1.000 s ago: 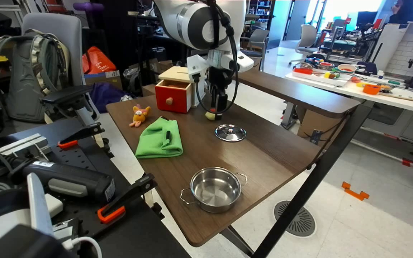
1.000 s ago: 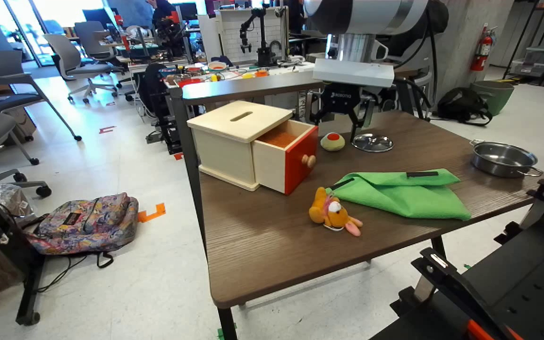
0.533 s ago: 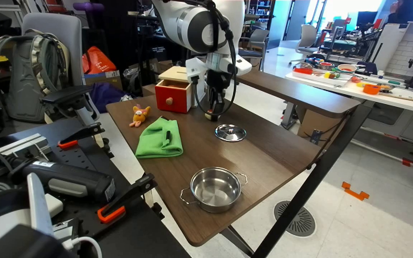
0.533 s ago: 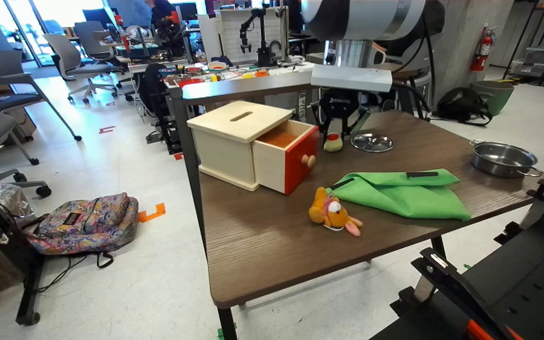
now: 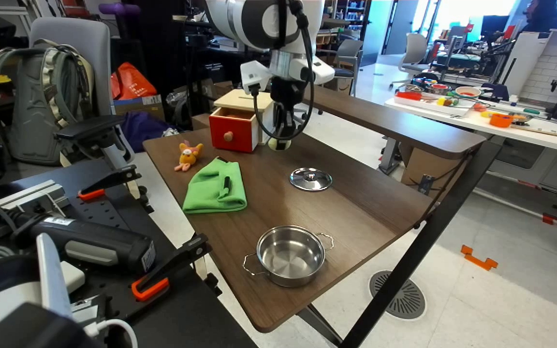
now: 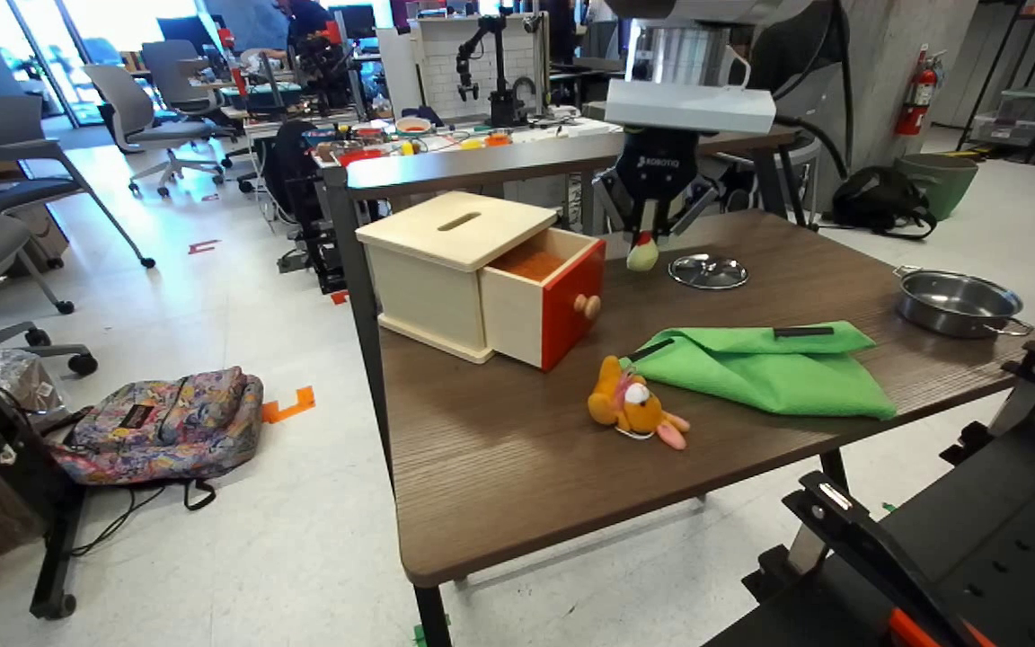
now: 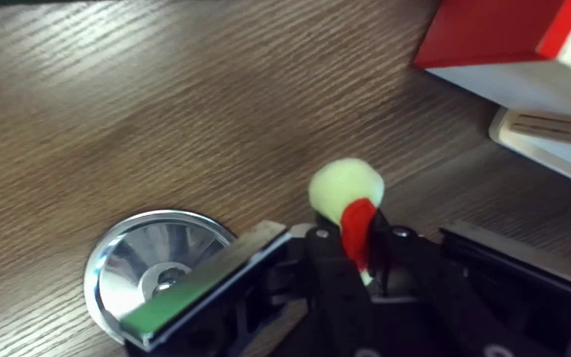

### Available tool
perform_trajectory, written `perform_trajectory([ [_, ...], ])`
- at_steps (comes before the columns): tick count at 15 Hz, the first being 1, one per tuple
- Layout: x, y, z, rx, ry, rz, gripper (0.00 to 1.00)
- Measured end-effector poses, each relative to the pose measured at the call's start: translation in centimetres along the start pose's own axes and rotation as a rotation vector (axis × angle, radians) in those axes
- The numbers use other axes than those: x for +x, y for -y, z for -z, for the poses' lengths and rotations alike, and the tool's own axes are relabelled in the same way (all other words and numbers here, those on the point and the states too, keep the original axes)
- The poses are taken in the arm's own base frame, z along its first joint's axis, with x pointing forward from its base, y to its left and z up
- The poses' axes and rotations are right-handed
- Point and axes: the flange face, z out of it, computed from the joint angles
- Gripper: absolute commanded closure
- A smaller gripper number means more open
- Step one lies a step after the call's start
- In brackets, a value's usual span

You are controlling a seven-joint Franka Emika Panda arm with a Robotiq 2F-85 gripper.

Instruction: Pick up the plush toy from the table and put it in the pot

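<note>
Across the brown tabletop (image 5: 356, 210) in an exterior view, a steel pot (image 5: 290, 258) stands near, a metal lid (image 5: 311, 180) farther, and beyond it the end effector (image 7: 361, 231) pinches the pale-green-and-red plush toy (image 7: 349, 198) aloft, right of the drawer box (image 5: 235, 128).

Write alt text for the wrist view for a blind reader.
Black gripper fingers pinch a small, pale yellow and red plush toy above a brown wood-grain table. A round, shiny metal lid lies at lower left, partly hidden; a red-fronted wooden box shows at upper right.
</note>
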Motion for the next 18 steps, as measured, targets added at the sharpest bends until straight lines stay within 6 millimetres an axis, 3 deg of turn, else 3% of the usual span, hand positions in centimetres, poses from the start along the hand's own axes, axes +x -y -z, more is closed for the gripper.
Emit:
perform_trajectory([
  [5,-3.1,-3.8,5.2,0.01,0.008,0.038,0.96],
  [10,-4.1,-10.7,9.3,0.032,0.001,0.017,0.96],
  [14,-3.7,-17.2,10.3,0.049,0.01,-0.027,0.96],
  [18,-3.1,-23.0,9.2,0.076,0.036,-0.09,0.96],
])
